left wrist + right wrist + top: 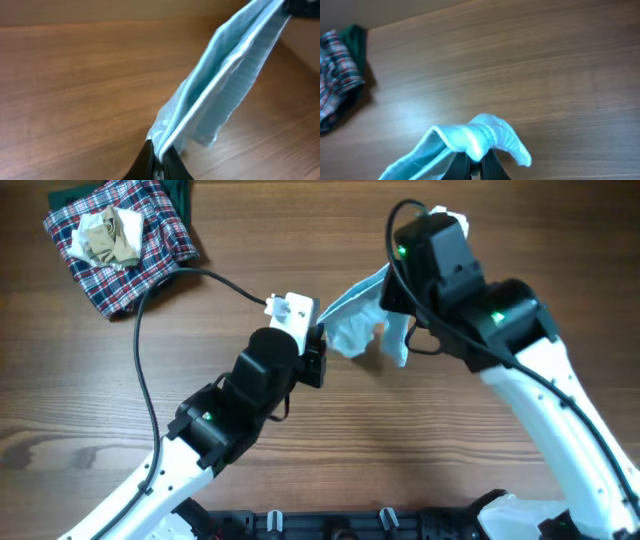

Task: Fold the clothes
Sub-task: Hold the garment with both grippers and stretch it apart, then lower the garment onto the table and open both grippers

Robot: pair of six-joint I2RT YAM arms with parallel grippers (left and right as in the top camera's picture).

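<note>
One pair of pale blue-white striped pants (358, 322) was seen, held near the middle of the wooden table (400, 450) and stretched between two grippers. The left gripper (159, 161) was clamped shut on one edge of the pants, with a thin fold of fabric pinched between its two fingers. The right gripper (479, 162) was likewise closed tight on a bunched part of the same garment. From the left wrist view, the fabric was seen rising taut and slanted away from the table surface. Four other cloths were counted in the far left corner, well apart from the pants: one red, navy and white plaid cloth (130, 250), one white cloth lying on top of it, one small beige cloth on top of the white one, and one dark green cloth (178, 194) partly covered behind them.
</note>
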